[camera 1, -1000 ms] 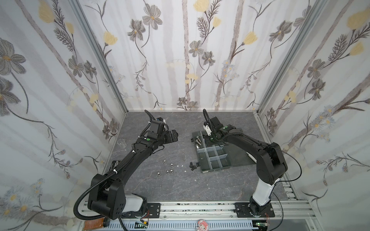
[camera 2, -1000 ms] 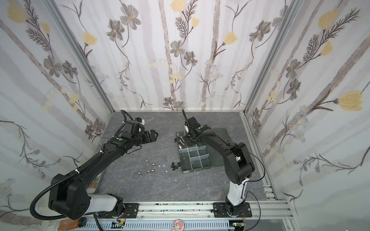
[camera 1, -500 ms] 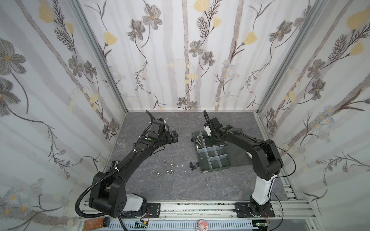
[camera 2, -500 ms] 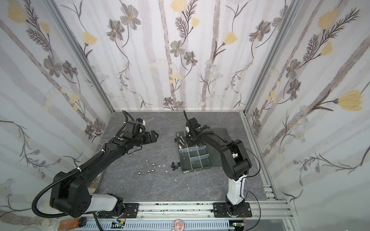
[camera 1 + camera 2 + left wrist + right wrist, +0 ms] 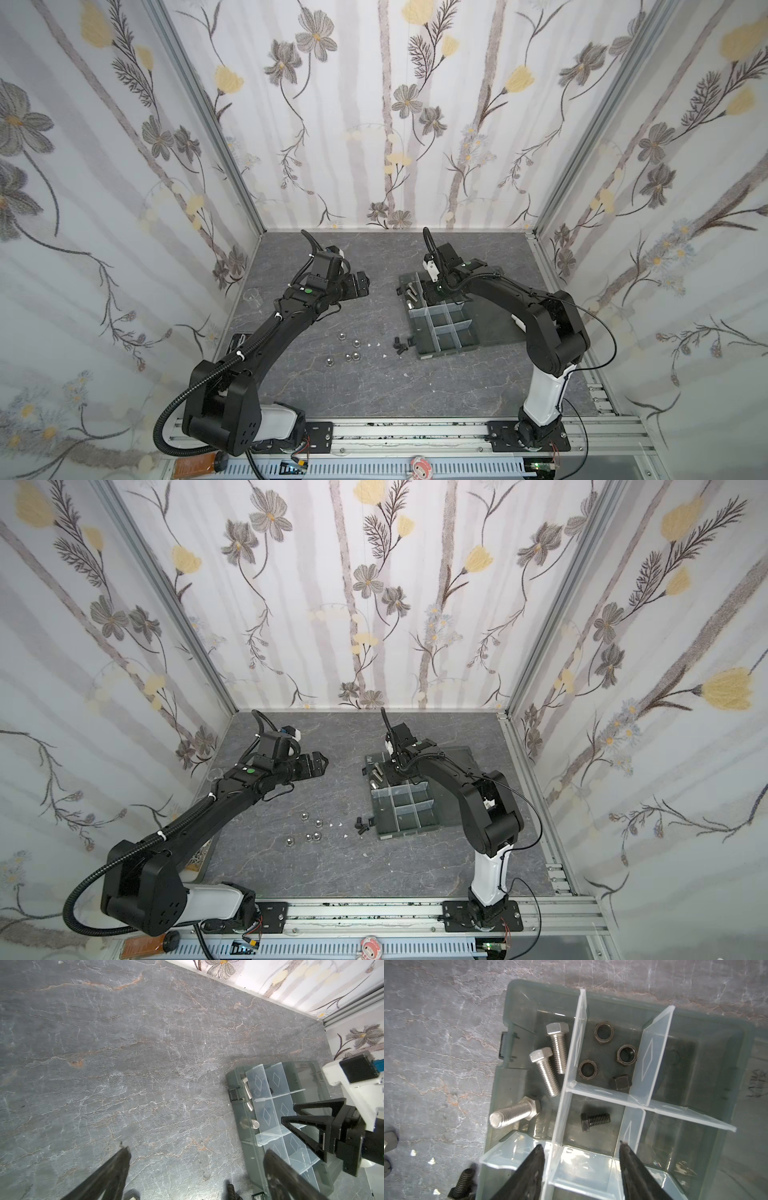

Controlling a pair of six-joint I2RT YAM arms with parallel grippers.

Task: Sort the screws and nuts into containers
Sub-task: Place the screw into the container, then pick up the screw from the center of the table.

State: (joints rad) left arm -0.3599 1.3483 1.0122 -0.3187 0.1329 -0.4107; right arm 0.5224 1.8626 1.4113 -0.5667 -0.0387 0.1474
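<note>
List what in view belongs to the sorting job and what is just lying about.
Belongs to the job:
- silver bolts, black nuts and one small black screw, already in the organizer box
- black screws and silver domed nuts, loose on the table

Just lying about:
- clear cup
- white specks

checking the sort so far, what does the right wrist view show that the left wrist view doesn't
Only the right wrist view: black nuts in one compartment, a lone black screw in the next, white specks on the table. Only the left wrist view: the right gripper from outside, open above the organizer box, plus the flowered wall. Both: three silver screws in an edge compartment, and another black screw lying outside the box.
</note>
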